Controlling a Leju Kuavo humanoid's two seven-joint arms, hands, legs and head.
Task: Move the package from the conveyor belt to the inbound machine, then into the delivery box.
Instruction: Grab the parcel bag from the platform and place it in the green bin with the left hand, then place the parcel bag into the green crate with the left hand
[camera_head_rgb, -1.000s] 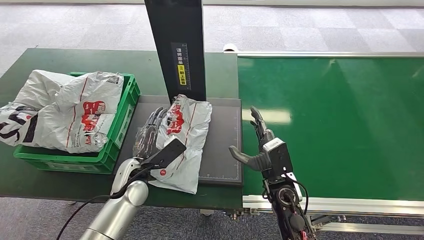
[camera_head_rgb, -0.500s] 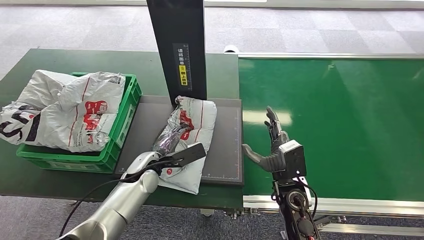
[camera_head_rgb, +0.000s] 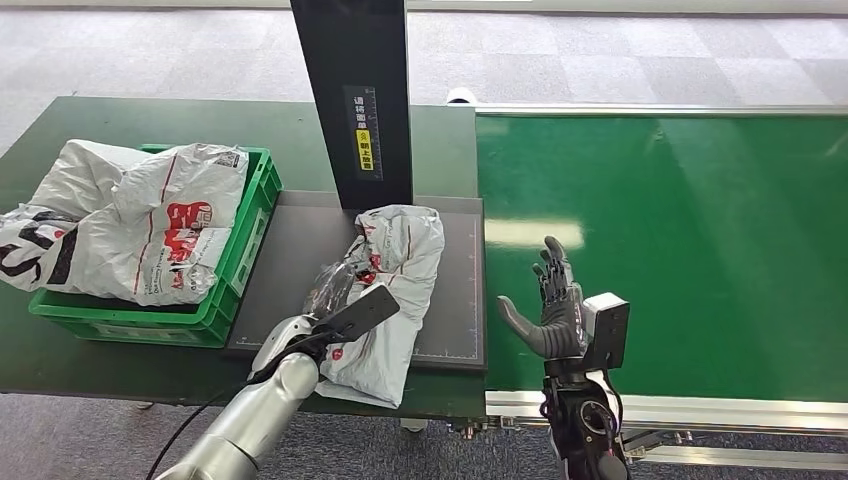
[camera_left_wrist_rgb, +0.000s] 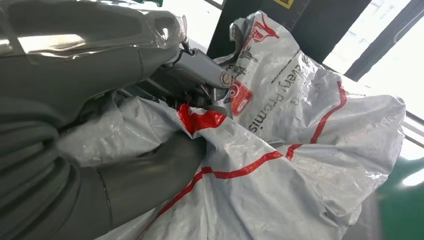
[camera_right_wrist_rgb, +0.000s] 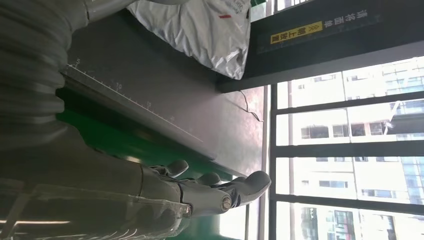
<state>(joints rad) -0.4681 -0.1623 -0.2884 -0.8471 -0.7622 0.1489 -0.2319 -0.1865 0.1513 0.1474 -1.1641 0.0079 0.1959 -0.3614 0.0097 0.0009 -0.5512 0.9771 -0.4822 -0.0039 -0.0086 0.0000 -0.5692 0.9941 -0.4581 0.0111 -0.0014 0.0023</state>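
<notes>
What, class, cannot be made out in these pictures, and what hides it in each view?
- Left hand, head view: its fingers are buried in the crumpled package, so the grip itself is hidden.
- Green crate, head view: the heaped bags cover its inside.
- Scanner post, head view: its top is cut off by the edge.
- Post label, head view: print too small to read clearly.
</notes>
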